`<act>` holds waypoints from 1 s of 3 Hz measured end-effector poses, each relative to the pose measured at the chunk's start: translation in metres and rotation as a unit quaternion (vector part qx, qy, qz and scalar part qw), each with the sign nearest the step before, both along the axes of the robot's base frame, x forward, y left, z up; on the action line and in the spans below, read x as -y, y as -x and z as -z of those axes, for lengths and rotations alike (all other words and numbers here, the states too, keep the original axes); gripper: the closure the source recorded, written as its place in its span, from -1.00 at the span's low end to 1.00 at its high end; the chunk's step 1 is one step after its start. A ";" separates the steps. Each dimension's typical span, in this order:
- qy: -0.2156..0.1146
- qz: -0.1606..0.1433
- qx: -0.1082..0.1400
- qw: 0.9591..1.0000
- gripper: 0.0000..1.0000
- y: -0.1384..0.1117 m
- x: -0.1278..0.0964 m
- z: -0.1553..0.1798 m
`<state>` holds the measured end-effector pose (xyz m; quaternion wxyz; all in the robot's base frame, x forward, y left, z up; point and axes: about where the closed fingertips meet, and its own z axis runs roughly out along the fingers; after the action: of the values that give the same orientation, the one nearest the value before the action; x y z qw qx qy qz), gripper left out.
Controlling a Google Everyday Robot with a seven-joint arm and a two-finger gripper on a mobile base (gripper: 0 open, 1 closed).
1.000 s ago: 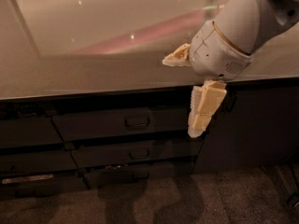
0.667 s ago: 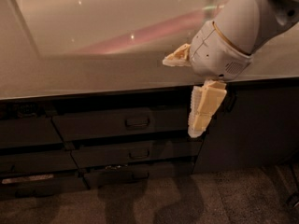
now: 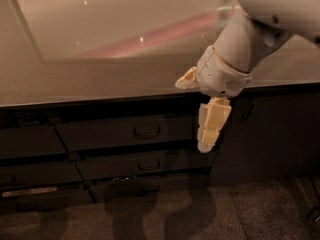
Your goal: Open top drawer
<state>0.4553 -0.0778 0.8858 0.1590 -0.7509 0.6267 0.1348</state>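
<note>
The top drawer [image 3: 110, 134] is a wide dark front under the countertop, with a small curved handle [image 3: 146, 131] at its centre. It sits flush with the cabinet. My gripper [image 3: 191, 115] hangs in front of the drawer's right end, to the right of the handle and not touching it. Its cream fingers are spread wide: one finger [image 3: 186, 78] points left at counter-edge height and the other [image 3: 212, 125] points down across the drawer front. Nothing is between them.
A glossy countertop [image 3: 100, 79] overhangs the drawers. Two slimmer dark drawers [image 3: 145, 166] lie below the top one. More dark fronts stand at the left [image 3: 30, 141], and a plain dark panel [image 3: 265, 134] is at the right. Carpeted floor [image 3: 200, 214] runs along the bottom.
My gripper has dropped a little lower and slightly left, towards the drawer front. The drawer has not moved.
</note>
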 end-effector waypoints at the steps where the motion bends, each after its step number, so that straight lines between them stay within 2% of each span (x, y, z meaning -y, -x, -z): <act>1: 0.009 -0.005 -0.026 1.000 -1.00 -0.007 -0.002 0.022; 2: 0.017 -0.013 -0.051 0.998 -1.00 -0.011 -0.005 0.044; 3: 0.017 -0.013 -0.051 0.998 -1.00 -0.011 -0.005 0.044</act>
<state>0.4664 -0.0731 0.8416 0.1121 -0.7540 0.6262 0.1640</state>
